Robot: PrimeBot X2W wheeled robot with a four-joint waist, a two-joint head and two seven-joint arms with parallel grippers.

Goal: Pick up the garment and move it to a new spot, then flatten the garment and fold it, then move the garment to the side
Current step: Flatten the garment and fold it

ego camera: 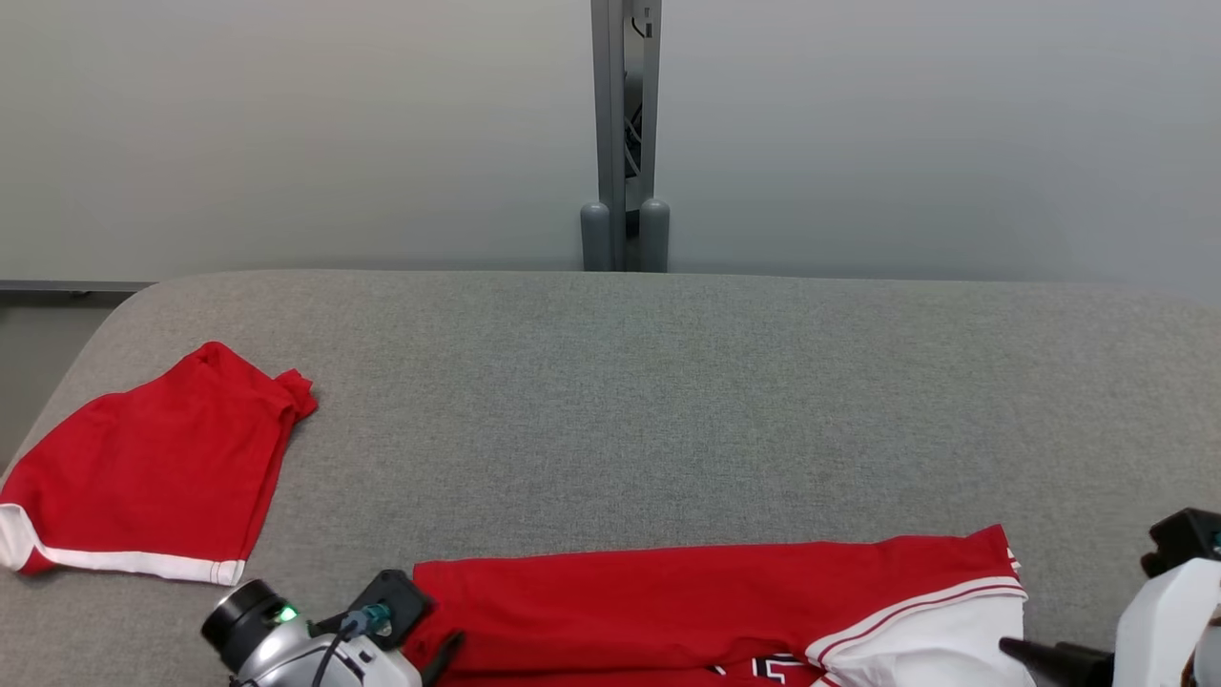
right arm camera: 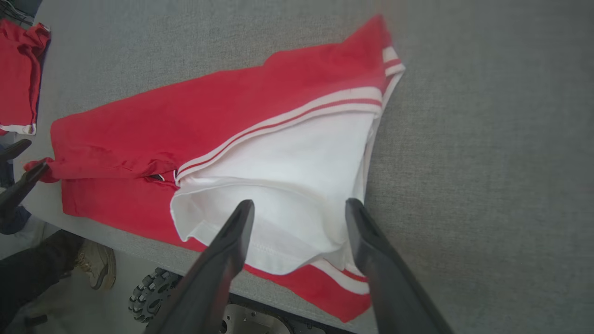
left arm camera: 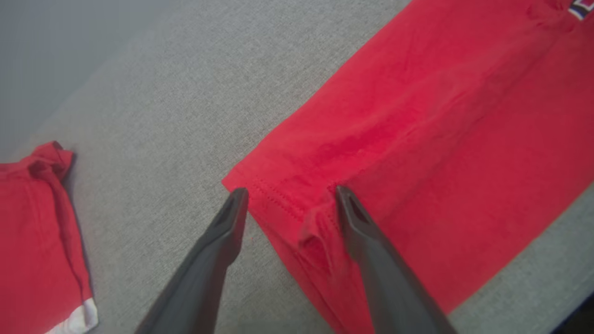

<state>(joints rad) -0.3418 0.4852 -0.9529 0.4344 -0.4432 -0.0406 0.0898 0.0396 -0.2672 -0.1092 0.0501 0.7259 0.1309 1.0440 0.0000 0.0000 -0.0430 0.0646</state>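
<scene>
The garment (ego camera: 687, 592), a red jersey with white striped trim, is lying as a long folded band along the near edge of the grey tabletop (ego camera: 620, 401). Both hands are poised at its ends and neither is gripping anything. The left hand (left arm camera: 291, 192) is standing wide open over the hem corner (left arm camera: 260, 185), with one finger over bare tabletop just beside the cloth and the other over the red fabric. A small pucker (left arm camera: 315, 236) is rising between them. The right hand (right arm camera: 299, 204) is likewise gaping wide above the loose white sleeve panel (right arm camera: 287, 157), which is billowing rather than lying flat. The main risk, as I judge it, is sitting in those two spots. If either hand is closing on the top layer alone, the fold is likely to be peeling open as the garment travels, and the pucker is inviting a bunched, off-centre pinch. Uneven pulling between the two ends could be twisting the band. Because the lower edge is lying so near the tabletop's rim, any drag toward the robot is risking a slide off it. A sideways move to the left is also threatening to run into the red shorts (ego camera: 143, 468) lying there. A person's shoe (right arm camera: 95, 264) is showing on the floor below the tabletop's near edge.
</scene>
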